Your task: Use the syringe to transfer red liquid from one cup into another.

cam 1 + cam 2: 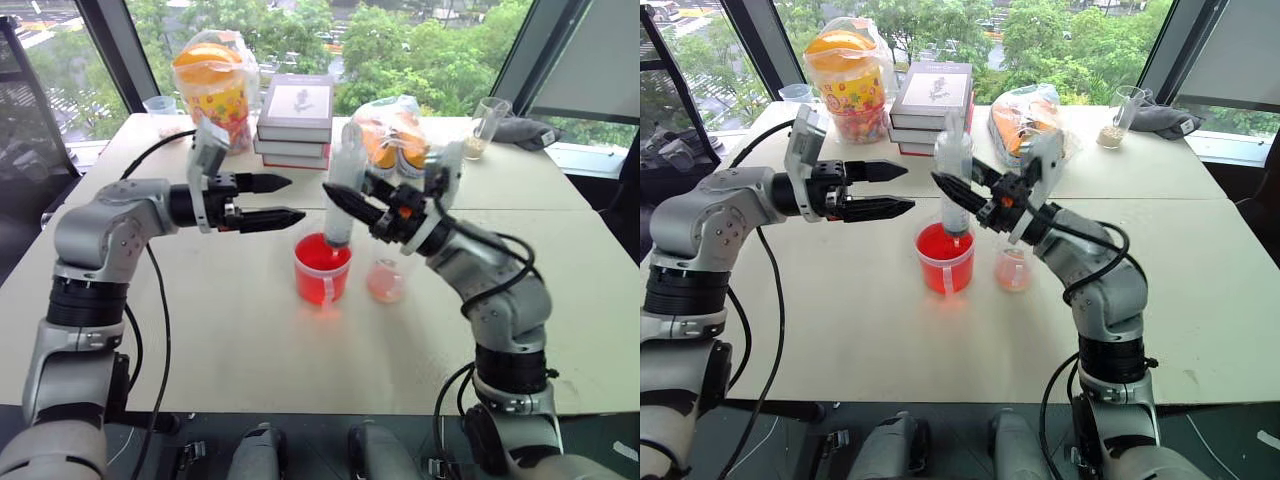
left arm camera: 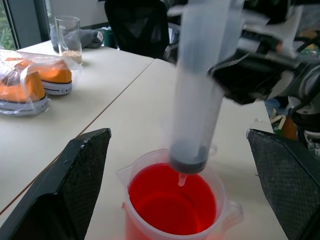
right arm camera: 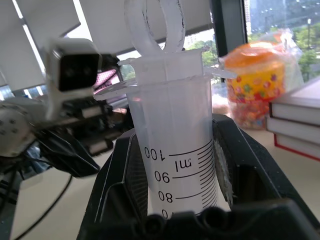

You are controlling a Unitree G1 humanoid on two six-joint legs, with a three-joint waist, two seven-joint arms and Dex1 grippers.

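Head views: right gripper (image 1: 352,208) clamps the syringe (image 1: 340,190) upright, tip over the red cup (image 1: 322,268); pink cup (image 1: 386,280) just right; left gripper (image 1: 270,200) spread, empty. Left wrist: plunger seal bottomed, tip above the liquid (image 2: 170,207), so judge: dip before drawing. Right wrist: fingers (image 3: 125,185) pinch the barrel; hold vertical.

Two head cameras look forward and down at the red cup (image 1: 323,268), sharing the table (image 1: 250,340) and stacked books (image 1: 931,95) beyond it. The left wrist camera peers closely down into that cup; the right wrist camera sits tight against the syringe (image 3: 175,135) above it.
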